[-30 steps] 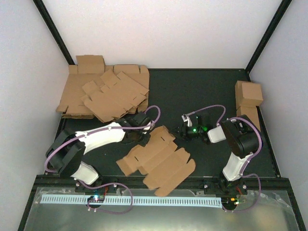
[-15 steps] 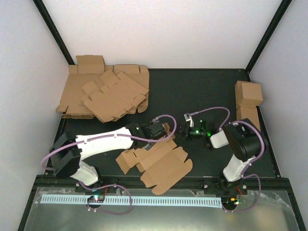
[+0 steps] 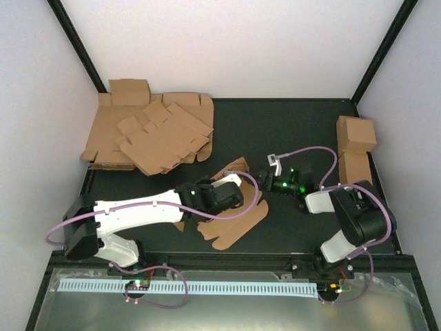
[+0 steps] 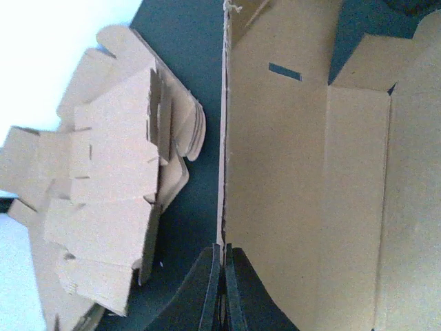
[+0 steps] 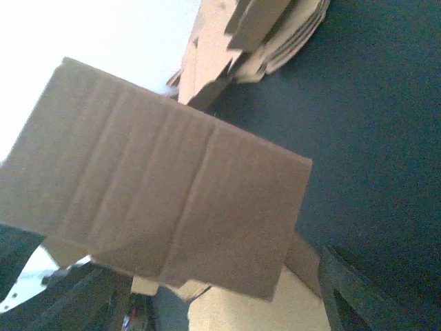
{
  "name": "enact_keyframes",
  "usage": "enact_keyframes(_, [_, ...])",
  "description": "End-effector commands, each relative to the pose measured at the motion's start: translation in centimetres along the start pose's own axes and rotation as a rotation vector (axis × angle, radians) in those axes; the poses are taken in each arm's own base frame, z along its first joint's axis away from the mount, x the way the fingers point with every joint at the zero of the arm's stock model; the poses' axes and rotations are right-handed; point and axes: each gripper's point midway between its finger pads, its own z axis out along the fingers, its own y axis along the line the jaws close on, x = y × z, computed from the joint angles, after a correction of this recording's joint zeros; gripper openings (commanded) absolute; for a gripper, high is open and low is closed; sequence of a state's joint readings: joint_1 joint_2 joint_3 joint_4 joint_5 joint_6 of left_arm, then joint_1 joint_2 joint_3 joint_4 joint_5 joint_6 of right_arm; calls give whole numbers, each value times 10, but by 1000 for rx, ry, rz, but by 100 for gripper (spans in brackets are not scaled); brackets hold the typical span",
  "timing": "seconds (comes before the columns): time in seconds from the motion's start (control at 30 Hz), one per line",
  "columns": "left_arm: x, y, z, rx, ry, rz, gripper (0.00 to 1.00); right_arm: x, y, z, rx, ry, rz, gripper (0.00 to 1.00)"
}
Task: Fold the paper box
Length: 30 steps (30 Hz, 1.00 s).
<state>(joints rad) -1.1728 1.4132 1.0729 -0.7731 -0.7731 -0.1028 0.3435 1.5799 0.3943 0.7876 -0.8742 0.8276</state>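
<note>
- The paper box (image 3: 238,224) is found at the middle of the table (image 3: 303,127), towards its near edge and between the two arms; it is only partly folded, with one long panel stood on edge and the rest lying flat.
- The left gripper (image 4: 221,276) is seen pressed together on an edge of that upright panel, so the sheet is pinched between its fingers; the right gripper (image 3: 277,181) is spread, with nothing caught in it, and is placed just beside the box's far right corner.
- The step in hand is judged to be the raising of a side wall along its crease; the folding is judged to be at an early stage, since tabs and end flaps are not yet tucked.
- The next move is judged to call for the wall to be held up by the left arm while an end flap is taken or pushed by the right; if the thin edge slips, the wall could drop.
- The finished cartons (image 3: 356,134) at the far right are shown by the overhead view alone; the stack of flat blanks (image 3: 155,138) is seen there at the far left.
- The pinch is hidden overhead by the left arm and is shown only by the left wrist view.
- In the right wrist view a plain face of the box is shown close ahead of the spread fingers (image 5: 358,296); whether it is touched cannot be told.
</note>
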Motion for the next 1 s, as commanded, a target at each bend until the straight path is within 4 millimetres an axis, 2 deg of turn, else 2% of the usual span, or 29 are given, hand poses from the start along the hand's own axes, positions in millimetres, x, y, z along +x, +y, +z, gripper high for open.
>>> enact_keyframes(0.0, [-10,7,-4,-114,-45,97,2,-41,-1,-9,76,-142,-93,76])
enact_keyframes(0.17, [-8,-7,0,-136,-30,170,1,-64,-4,-24,122,-226,-103,74])
enact_keyframes(0.3, [-8,-18,3,-146,-24,215,1,-70,-9,-34,143,-275,-91,74])
enact_keyframes(0.53, [-5,-34,6,-179,-24,276,1,-77,-27,-27,187,-256,-63,72])
enact_keyframes(0.67, [-3,-43,4,-185,-50,297,2,-82,-32,-10,160,-179,-34,62])
enact_keyframes(0.8, [1,-54,5,-191,-53,318,2,-69,-34,6,127,-103,-7,56])
enact_keyframes(0.97, [12,-67,12,-233,-32,368,2,-40,-37,21,127,6,21,52])
